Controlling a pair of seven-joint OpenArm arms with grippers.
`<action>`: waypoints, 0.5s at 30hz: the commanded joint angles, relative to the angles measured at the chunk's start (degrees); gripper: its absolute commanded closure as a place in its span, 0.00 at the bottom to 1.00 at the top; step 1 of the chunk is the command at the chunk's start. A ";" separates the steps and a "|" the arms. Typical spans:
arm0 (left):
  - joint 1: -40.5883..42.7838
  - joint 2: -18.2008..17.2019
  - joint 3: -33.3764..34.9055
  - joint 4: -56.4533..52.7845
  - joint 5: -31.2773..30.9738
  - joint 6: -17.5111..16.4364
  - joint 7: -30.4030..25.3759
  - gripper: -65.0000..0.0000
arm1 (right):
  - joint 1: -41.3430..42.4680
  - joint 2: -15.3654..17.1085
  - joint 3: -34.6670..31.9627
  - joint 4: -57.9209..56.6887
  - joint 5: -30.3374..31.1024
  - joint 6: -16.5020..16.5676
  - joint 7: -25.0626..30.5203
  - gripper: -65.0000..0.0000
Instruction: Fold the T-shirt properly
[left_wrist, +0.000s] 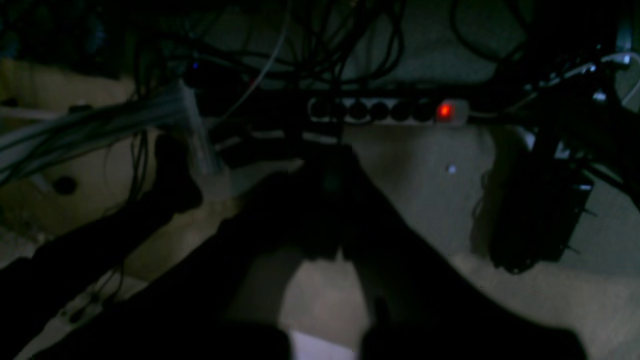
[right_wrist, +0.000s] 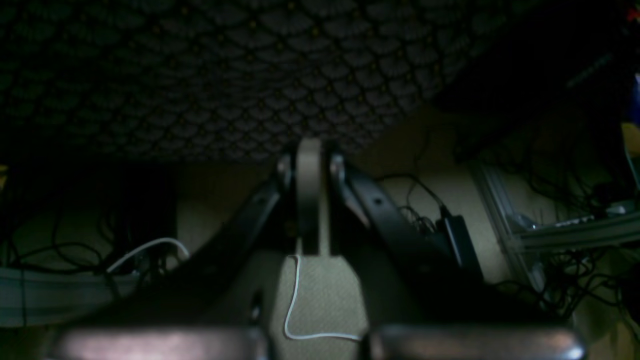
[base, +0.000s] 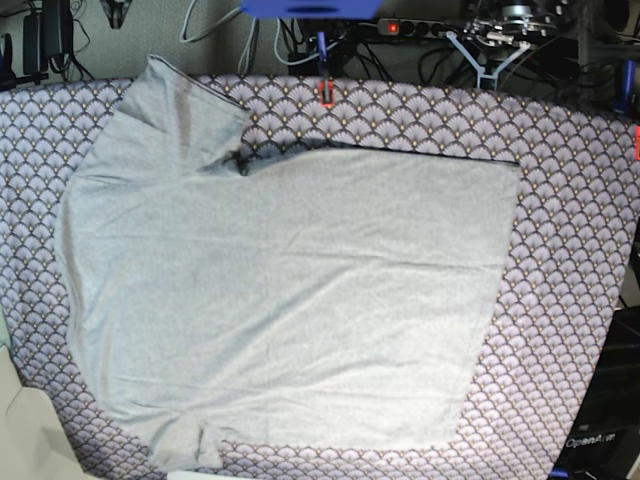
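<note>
left gripper (left_wrist: 345, 255): jaws seem pressed together, empty, hangs about level with table top
right gripper (right_wrist: 310, 200): pressed together, empty
T-shirt (base: 290, 300): flat, unfolded on patterned cloth (base: 580, 250)
step: pre-fold
next: raise arms, pinch far sleeve (base: 175, 110)

T-shirt (base: 290, 300) flat — on patterned cloth (base: 570, 250)

You can read one text only, the pale word "OpenArm", printed on the dark robot base (base: 600, 438) at the base view's lower right corner, nothing else legible

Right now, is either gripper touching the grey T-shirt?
Apart. The base view shows the T-shirt lying flat on the patterned cloth with no gripper on it.
</note>
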 joint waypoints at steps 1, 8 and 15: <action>-0.16 -0.18 0.12 -0.10 1.37 0.44 0.04 1.00 | -0.06 0.62 0.08 0.26 0.41 0.08 1.52 0.96; 0.28 3.16 0.12 -0.10 7.26 0.35 -0.22 0.83 | 0.03 0.53 0.08 0.17 0.32 0.08 1.43 0.96; 0.28 3.16 -0.44 -0.10 6.91 0.35 -0.05 1.00 | 0.11 0.53 0.08 0.17 0.32 0.08 1.43 0.96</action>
